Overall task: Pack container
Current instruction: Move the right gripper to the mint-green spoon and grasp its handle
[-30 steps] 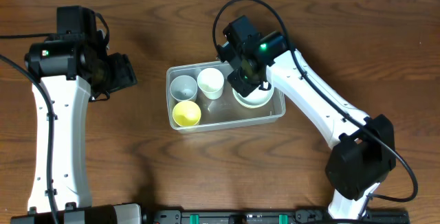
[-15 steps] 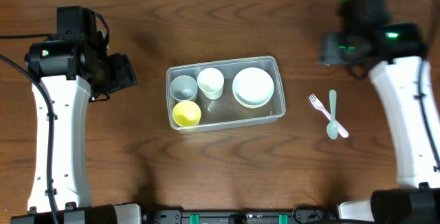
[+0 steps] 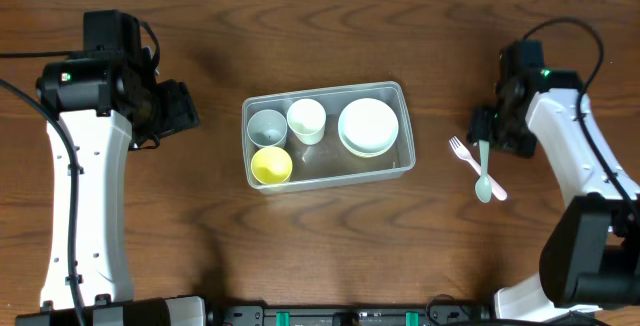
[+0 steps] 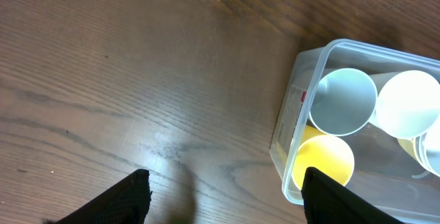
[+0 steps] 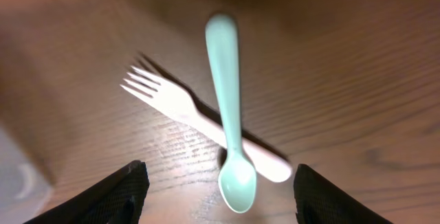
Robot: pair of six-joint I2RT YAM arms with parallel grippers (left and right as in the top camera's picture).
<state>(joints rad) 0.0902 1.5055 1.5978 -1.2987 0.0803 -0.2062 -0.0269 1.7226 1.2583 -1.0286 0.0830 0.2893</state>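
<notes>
1. One wooden table is carrying everything, and two white arms are working over it
2. The left arm is reaching up the left side, with the left gripper hanging over bare wood just left of the tub; its fingers are standing wide apart with nothing between them
3. The right arm is bending in from the right edge, and the right gripper is hovering above the cutlery, its fingers spread wide and holding nothing
4. One container, the clear tub, is sitting at the middle of the table, between the two grippers and touched by neither
5. Inside it, one pale bowl is filling the right end; whether more are stacked under it, I cannot tell
6. Three cups are standing upright and crowding the left end: a grey-blue cup at the back left, a white cup just beside it, a yellow cup in front
7. Outside, right of the tub, one mint spoon is lying across one white fork, the two crossing on the wood
</notes>
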